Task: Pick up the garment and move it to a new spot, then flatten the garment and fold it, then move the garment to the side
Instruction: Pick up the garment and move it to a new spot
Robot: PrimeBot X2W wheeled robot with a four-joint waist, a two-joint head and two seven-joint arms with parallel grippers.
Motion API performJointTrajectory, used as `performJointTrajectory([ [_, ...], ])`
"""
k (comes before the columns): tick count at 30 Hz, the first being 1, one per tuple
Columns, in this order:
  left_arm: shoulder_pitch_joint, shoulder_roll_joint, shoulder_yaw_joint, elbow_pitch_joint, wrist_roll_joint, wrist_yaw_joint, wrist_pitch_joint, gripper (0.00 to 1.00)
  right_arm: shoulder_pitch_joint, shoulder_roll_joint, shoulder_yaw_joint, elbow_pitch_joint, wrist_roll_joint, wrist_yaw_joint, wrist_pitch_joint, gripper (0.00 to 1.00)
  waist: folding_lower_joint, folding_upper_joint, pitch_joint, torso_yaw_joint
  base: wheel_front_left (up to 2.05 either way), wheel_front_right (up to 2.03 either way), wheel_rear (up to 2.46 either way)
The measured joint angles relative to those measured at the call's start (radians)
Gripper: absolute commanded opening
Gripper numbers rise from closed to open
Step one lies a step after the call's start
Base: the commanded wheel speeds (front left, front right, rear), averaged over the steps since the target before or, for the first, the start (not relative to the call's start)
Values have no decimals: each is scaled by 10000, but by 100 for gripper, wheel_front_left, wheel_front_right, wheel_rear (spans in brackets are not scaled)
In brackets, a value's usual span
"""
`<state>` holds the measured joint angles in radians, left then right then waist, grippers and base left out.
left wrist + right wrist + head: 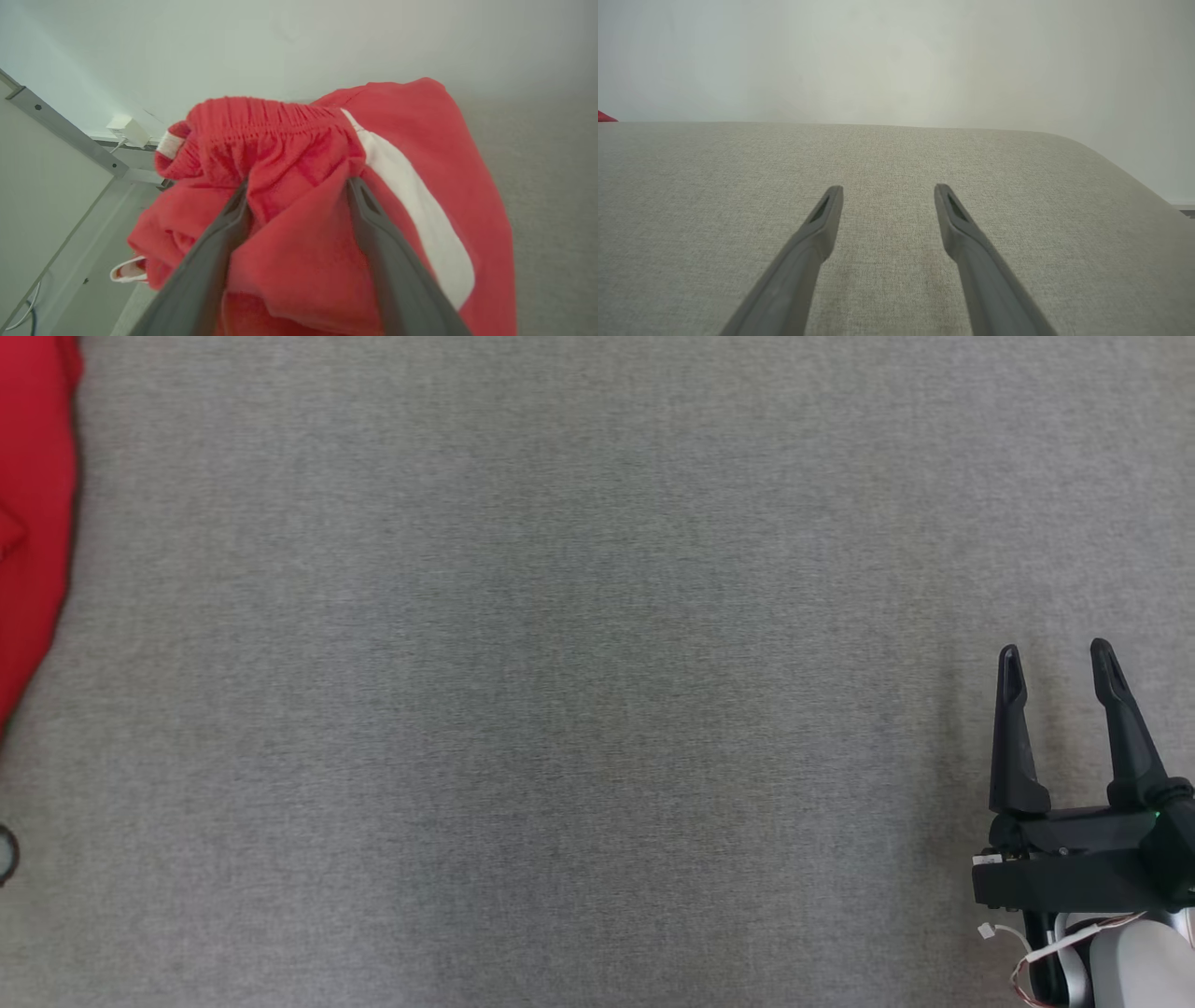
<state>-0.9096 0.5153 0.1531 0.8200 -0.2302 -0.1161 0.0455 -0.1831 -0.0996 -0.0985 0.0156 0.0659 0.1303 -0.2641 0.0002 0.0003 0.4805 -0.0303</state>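
The garment (33, 523) is red with a white side stripe and an elastic waistband, and lies bunched at the far left edge of the head view. In the left wrist view the garment (299, 224) bulges between the two fingers of my left gripper (298, 184), whose jaws stand wide apart astride a fold just below the waistband. My right gripper (1056, 651) is open and empty at the lower right, above bare grey surface. In its own wrist view the right gripper (888, 188) points across the cloth, and a red sliver of the garment (605, 116) shows at the left edge.
A grey fabric-covered table (597, 709) spreads across the head view. Its far edge and rounded right corner (1111, 158), seen in the right wrist view, meet a white wall. Beside the garment are a metal frame (70, 130) and a white plug (127, 130). A small dark ring (5, 854) sits at the left edge.
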Motion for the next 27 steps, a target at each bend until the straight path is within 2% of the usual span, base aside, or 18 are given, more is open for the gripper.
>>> performJointTrajectory([
  [3,-29,27,-165,709,-81,-58,727,100,-1,6,54,0,-2,0,0,100,-1,-1,21,-88,0,0,0],
  [4,-27,25,-249,840,-94,-73,792,83,-3,10,82,-2,-2,0,0,100,-1,-1,3,-89,0,0,0],
  [5,-58,21,-247,922,-173,-75,794,32,-5,27,115,-2,-2,0,0,100,-1,-1,-17,-84,0,0,0],
  [6,-105,36,-305,966,-173,-75,719,0,-5,33,115,2,-2,0,0,100,-1,-1,-39,-77,0,0,0],
  [17,-1074,343,-993,497,456,-69,-2234,0,89,169,330,334,130,0,-2,100,-4,-3,-843,112,0,0,0],
  [23,-2007,-77,-1755,-652,403,-86,-2709,0,231,339,583,677,290,0,0,100,-4,-4,-1611,171,0,0,0],
  [27,-2456,-560,-2744,-1825,328,-132,-2380,0,260,426,656,765,424,0,-2,100,-4,-4,-2110,36,0,0,0],
])
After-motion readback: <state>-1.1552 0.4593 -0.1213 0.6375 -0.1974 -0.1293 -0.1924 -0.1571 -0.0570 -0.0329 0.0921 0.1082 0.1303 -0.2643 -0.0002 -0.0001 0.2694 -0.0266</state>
